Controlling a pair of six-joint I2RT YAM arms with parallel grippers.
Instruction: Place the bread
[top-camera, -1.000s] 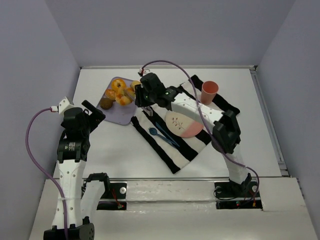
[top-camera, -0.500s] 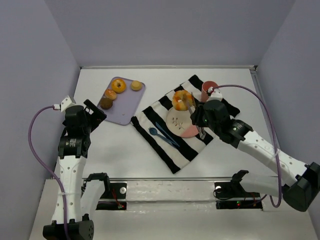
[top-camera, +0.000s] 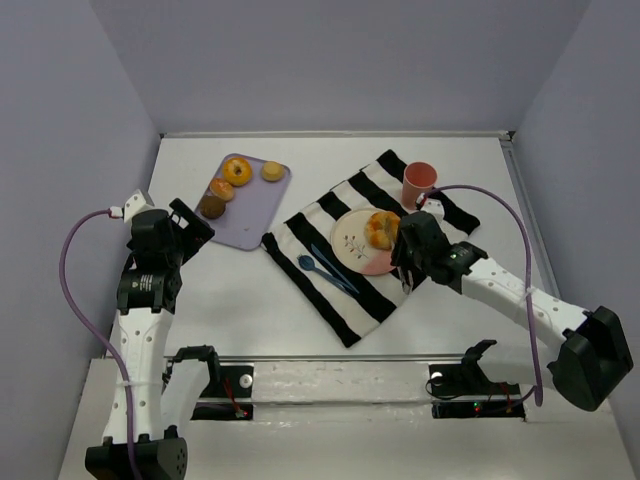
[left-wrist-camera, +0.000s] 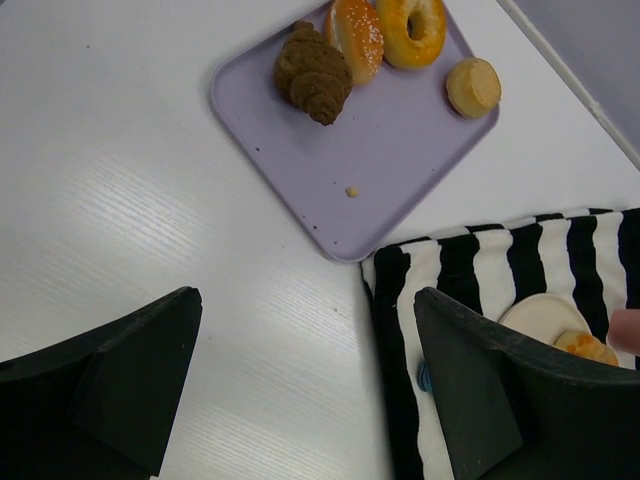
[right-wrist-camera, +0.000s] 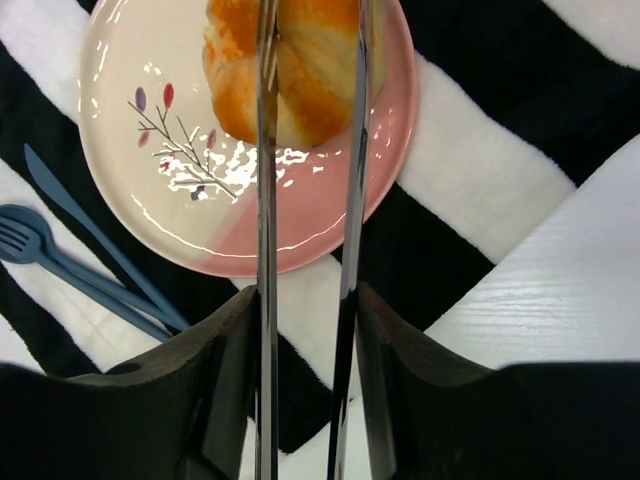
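The bread (top-camera: 381, 229), an orange glazed piece, rests on the pink and cream plate (top-camera: 350, 240) on the striped cloth. My right gripper (top-camera: 407, 258) is shut on metal tongs (right-wrist-camera: 265, 200), and its fingers (right-wrist-camera: 225, 350) press the two blades from outside. In the right wrist view the blades run up over the plate (right-wrist-camera: 150, 190) and straddle the bread (right-wrist-camera: 310, 70). I cannot tell whether they still pinch it. My left gripper (top-camera: 190, 225) is open and empty over the bare table left of the cloth, also shown in its wrist view (left-wrist-camera: 305, 370).
A lilac tray (top-camera: 250, 215) at the back left holds a doughnut (top-camera: 237, 169), a small bun (top-camera: 272, 171), a sesame bun (top-camera: 222, 188) and a brown croissant (top-camera: 211, 206). An orange cup (top-camera: 419, 183) stands behind the plate. A blue fork and knife (top-camera: 325, 268) lie on the cloth (top-camera: 345, 305).
My right arm carried the bread in the tongs from the tray across to the plate and lowered it there. The left arm has hardly moved.
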